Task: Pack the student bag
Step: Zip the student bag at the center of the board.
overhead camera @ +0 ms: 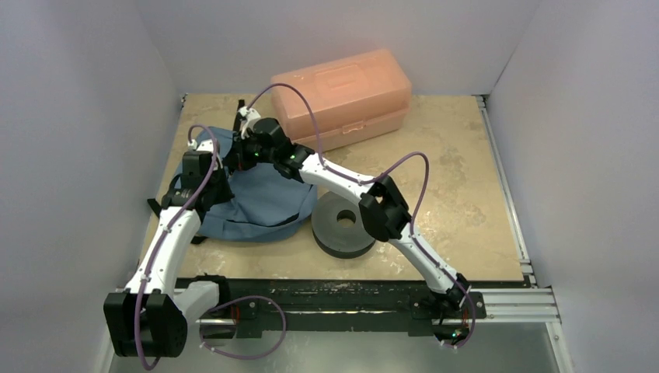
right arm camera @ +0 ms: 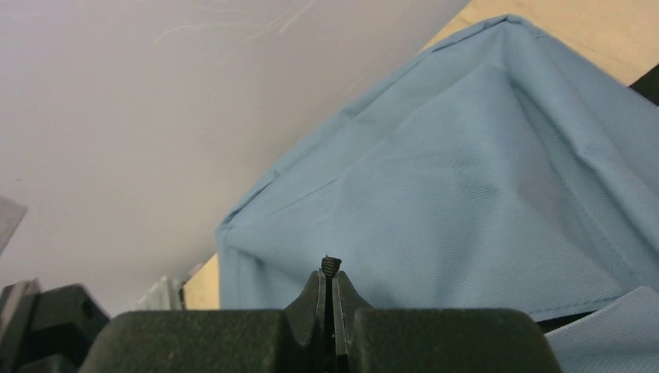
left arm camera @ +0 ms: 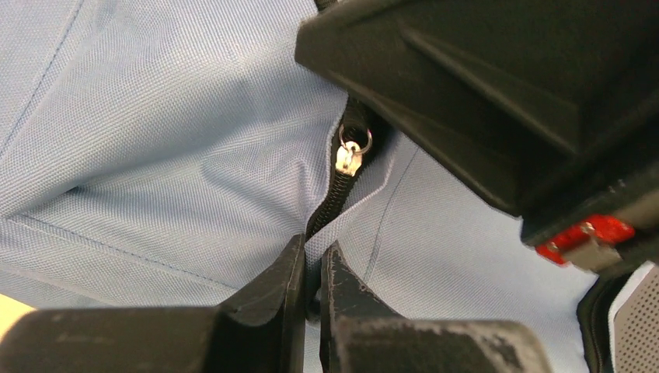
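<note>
Nearest, the left gripper is pinched almost shut on the student bag at its zip seam, just below the zipper slider. Just beyond, the right gripper is clamped tight on a small black zipper pull. The bag lies on the left half of the table, with the zip closed between fingers and slider. A grey ring beside it and a pink box behind it both sit outside, so packing looks barely begun.

Lab booth, white walls, aluminium rail
</note>
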